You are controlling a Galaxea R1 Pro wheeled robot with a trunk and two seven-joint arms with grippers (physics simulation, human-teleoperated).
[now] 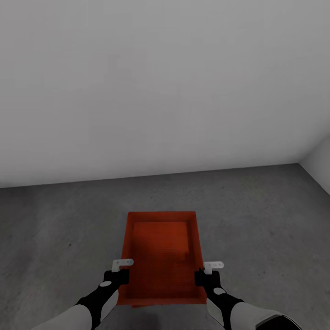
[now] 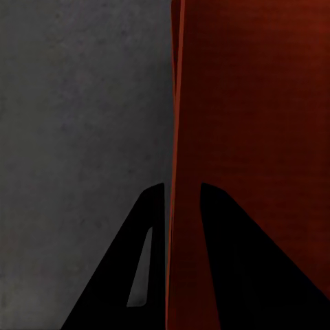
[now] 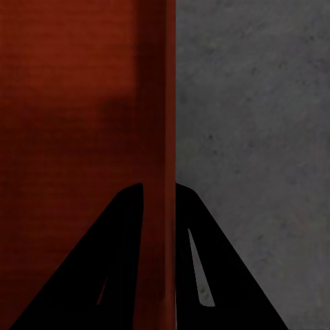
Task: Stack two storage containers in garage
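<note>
The storage container (image 1: 161,256) is a red-orange open-top bin. In the head view it sits centred between the two arms, above the dark grey concrete floor (image 1: 256,220). A thin strip of matching red-orange shows just below the container's near edge; whether this belongs to a second bin cannot be told. Whether the container rests on the floor or is held clear of it cannot be told.

The left gripper (image 1: 120,275) is at the container's left long wall, near the end closest to the robot. In the left wrist view, the left gripper (image 2: 182,199) has one dark finger on each side of the thin red wall (image 2: 172,137). The fingers (image 2: 234,261) are partly open, with a clear gap between the inner finger and the wall.

The right gripper (image 1: 205,276) is at the container's right long wall, level with the left gripper. In the right wrist view, the right gripper (image 3: 159,196) likewise straddles the container wall (image 3: 168,103). One finger (image 3: 110,261) is inside the container and the other outside, with a visible gap between the inner finger and the wall.

Beyond the container's far end, the floor meets a plain white wall (image 1: 165,91). A second white wall (image 1: 321,160) joins it at a corner to the container's right.
</note>
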